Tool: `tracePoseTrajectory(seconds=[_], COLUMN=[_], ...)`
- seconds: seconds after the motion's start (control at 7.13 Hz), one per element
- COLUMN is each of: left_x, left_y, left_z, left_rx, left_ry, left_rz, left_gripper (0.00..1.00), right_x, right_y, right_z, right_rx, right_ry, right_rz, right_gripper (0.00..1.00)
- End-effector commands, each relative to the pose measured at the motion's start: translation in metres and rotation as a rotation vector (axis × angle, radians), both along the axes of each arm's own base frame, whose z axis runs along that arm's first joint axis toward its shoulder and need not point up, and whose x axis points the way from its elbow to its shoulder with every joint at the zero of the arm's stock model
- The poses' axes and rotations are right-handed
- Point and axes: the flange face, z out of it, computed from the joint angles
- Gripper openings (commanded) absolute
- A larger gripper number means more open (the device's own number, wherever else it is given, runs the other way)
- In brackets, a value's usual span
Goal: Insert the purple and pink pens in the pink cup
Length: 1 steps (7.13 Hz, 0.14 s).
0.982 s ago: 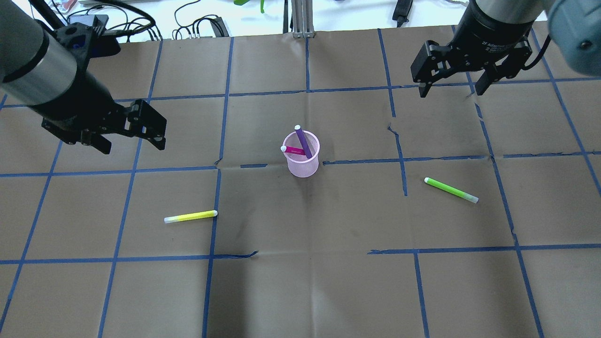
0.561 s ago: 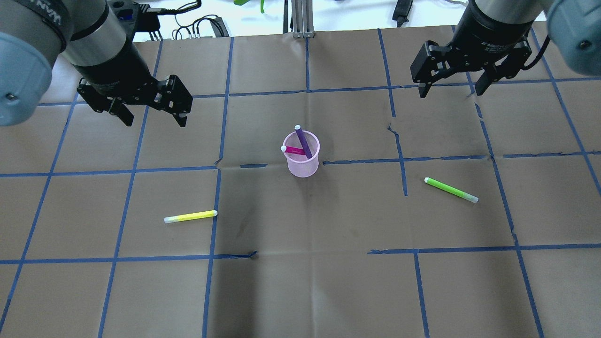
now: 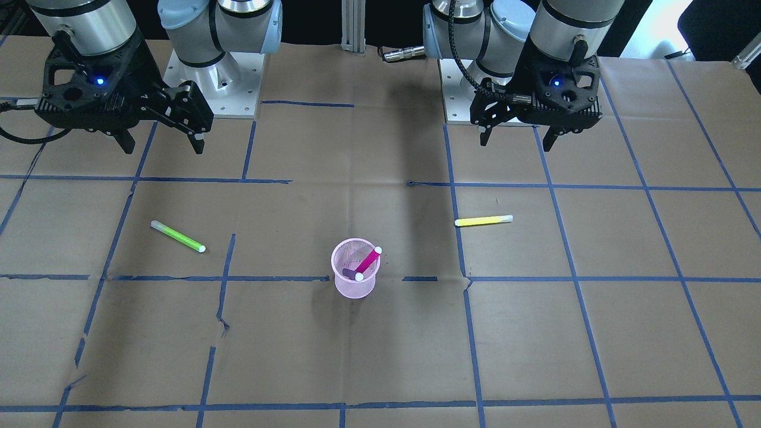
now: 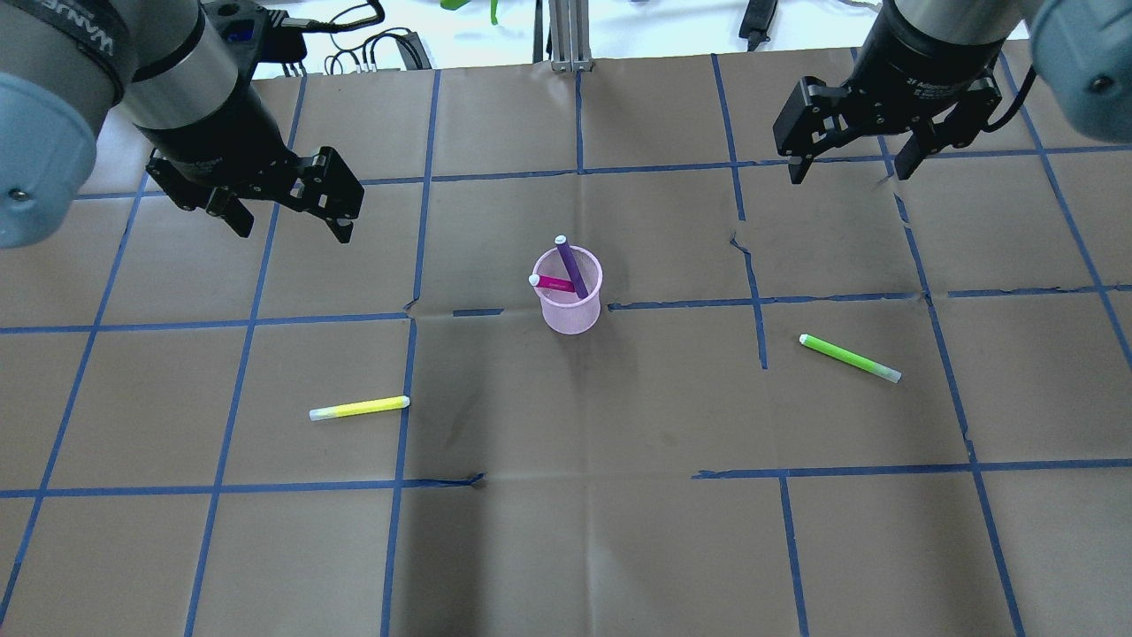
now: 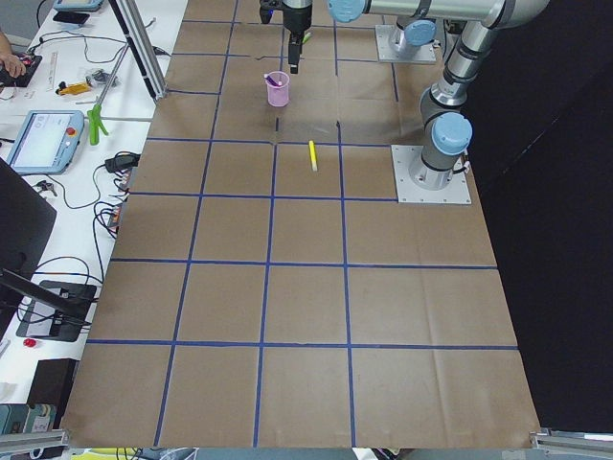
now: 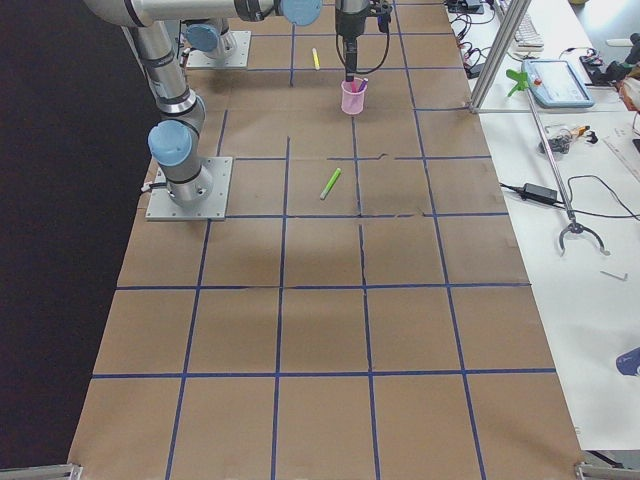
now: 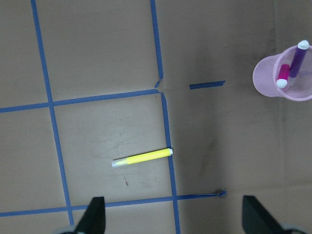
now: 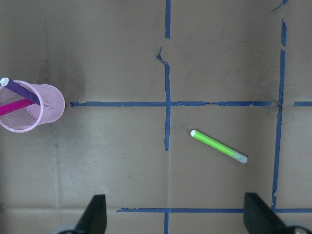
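Observation:
A pink mesh cup (image 4: 569, 315) stands upright at the table's middle, also in the front view (image 3: 355, 286). The purple pen (image 4: 570, 268) and the pink pen (image 4: 554, 283) stand inside it, leaning on the rim. My left gripper (image 4: 292, 226) is open and empty, raised to the cup's far left. My right gripper (image 4: 851, 168) is open and empty, raised to the cup's far right. The cup shows at the right edge of the left wrist view (image 7: 287, 83) and at the left edge of the right wrist view (image 8: 34, 117).
A yellow pen (image 4: 359, 408) lies flat on the brown paper, near-left of the cup. A green pen (image 4: 849, 357) lies flat to the cup's right. Blue tape lines grid the table. Cables and a metal post (image 4: 566, 35) sit beyond the far edge.
My left arm swung from the left edge toward the far side and inward, then settled. My right arm, the cup and the pens have not moved.

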Motion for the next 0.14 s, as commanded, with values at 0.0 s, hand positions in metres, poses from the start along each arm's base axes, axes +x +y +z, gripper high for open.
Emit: tracePoseTrajectory(seconds=[0.0], left_x=[0.0008], left_y=[-0.0002], left_z=[0.0009], left_rx=[-0.002], left_ry=[0.001], left_rz=[0.005], left_gripper=[0.97], right_x=[0.0], right_y=[-0.0001], right_z=[0.0002], right_rx=[-0.001], right_ry=[0.0], right_rz=[0.0], right_gripper=[1.0])
